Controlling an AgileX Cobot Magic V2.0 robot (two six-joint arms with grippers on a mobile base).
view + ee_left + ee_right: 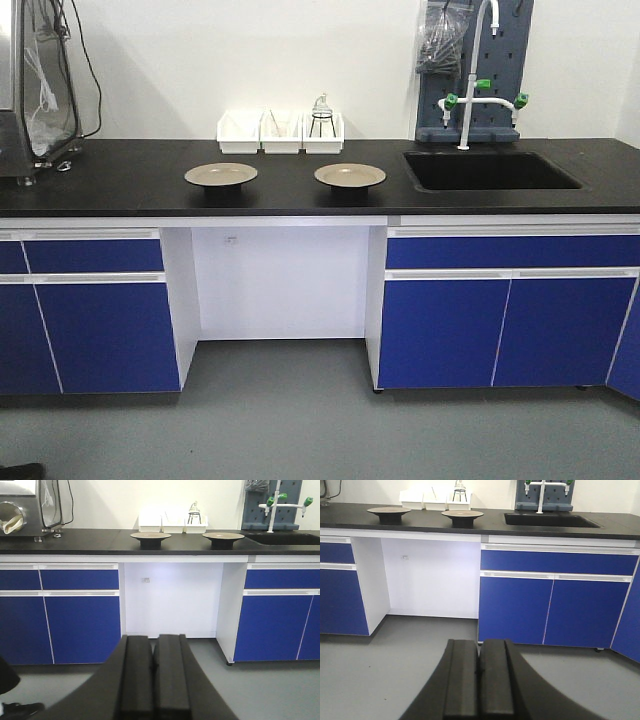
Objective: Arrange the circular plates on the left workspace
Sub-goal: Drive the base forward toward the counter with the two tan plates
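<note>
On the desk (120,185), upper centre, two circular plates (221,175) (350,177) are set apart; left gripper (153,675) and right gripper (479,680) jaws are clenched.

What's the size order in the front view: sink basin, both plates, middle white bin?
1. sink basin, clearly largest.
2. left plate and right plate: look alike, no ranking.
3. middle white bin: narrower than a plate, but it sits farther back, so unsure.
</note>
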